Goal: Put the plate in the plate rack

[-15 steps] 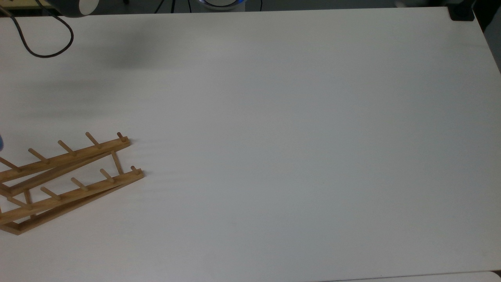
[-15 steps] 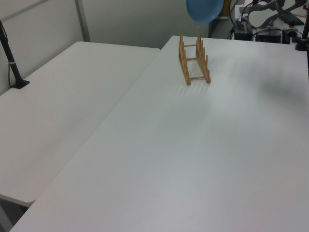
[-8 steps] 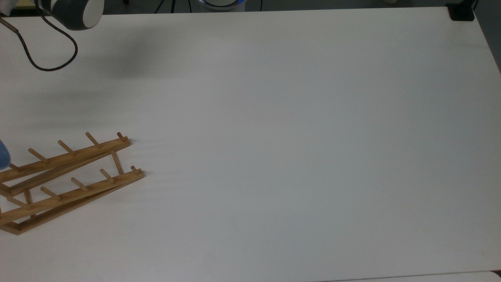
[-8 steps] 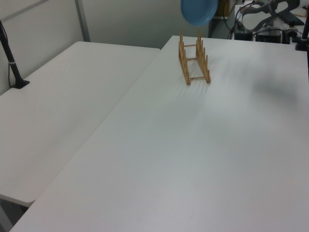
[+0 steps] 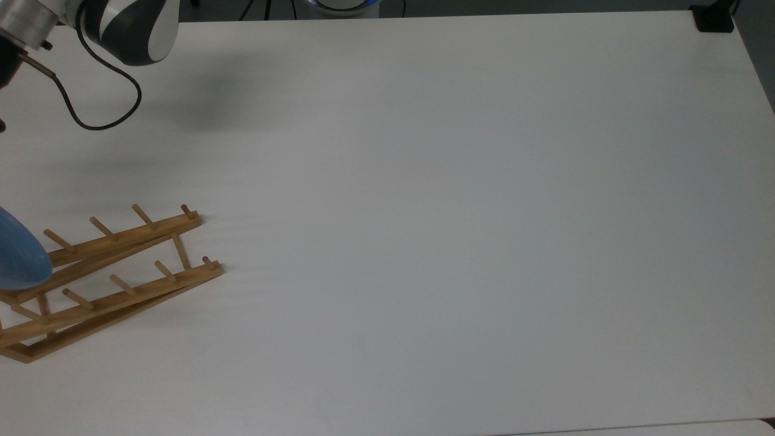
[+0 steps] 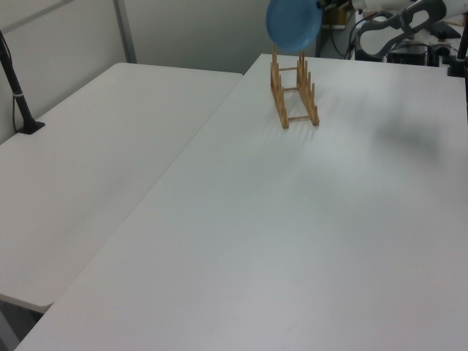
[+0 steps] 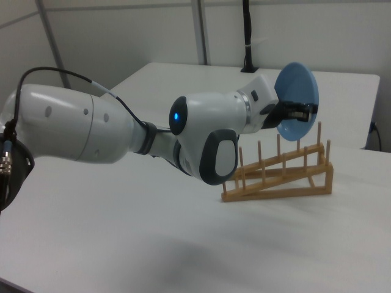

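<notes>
1. The round, shallow, glossy light-blue plate (image 7: pixel 296 102) looks stiff and smooth. Judging by its sheen, it is likely slippery at the rim and could chip if it knocked hard against the wood. It appears light enough for a grip at one edge.
2. The sensible hold is at the raised rim, and that is where the two-finger gripper (image 7: pixel 299 111) has it. In the right view the dark fingers are closed over the plate's edge at its middle height, and the dish stands nearly on edge in the air.
3. The plate hangs above the light-brown wooden plate rack (image 7: pixel 282 173) with two pegged rails, over its taller end, and touches none of the upright pegs. In the left view the plate (image 6: pixel 293 25) sits over the rack's (image 6: pixel 294 93) far end. In the top view the plate (image 5: pixel 18 254) overlaps the rack (image 5: pixel 103 278) near the top view's left edge.
4. The white and grey robot arm (image 7: pixel 122 137) reaches in from the right view's left, stretched nearly level across the white table (image 7: pixel 183 244). Its wrist points toward the rack, and a black cable (image 5: pixel 91 91) loops beside it in the top view.
5. The carrying step seems nearly over, and what remains is the lowering. The plate's lower edge would need to line up with a gap between neighbouring pegs. A tilt or a loose hold could let the glossy dish swing or slide out.
</notes>
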Robot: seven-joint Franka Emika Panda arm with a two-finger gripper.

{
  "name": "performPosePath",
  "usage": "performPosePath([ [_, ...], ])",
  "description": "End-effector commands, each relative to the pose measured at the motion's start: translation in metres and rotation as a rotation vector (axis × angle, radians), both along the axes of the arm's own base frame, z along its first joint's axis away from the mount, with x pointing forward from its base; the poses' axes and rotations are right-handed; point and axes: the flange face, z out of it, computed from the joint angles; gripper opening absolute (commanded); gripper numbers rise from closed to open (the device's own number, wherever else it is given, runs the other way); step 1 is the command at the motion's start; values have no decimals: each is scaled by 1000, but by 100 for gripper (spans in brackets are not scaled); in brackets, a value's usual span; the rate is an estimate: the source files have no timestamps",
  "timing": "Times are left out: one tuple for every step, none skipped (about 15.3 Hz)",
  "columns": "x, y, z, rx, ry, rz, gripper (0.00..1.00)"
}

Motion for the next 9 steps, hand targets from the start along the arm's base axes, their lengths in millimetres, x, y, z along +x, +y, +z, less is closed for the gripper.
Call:
performPosePath([
  [2, -7, -9, -21, -9, -20, 0],
  [1, -11, -12, -24, -2, -27, 0],
  [2, -10, -14, -23, 0, -26, 0],
  [5, -8, -20, -14, 3, -28, 0],
  [7, -7, -19, -8, -6, -31, 0],
  [8, -5, -16, 1, -18, -35, 0],
  [11, -3, -14, 4, -26, -35, 0],
  [12, -2, -14, 7, -31, -35, 0],
  [13, -1, -12, 7, -35, -34, 0],
])
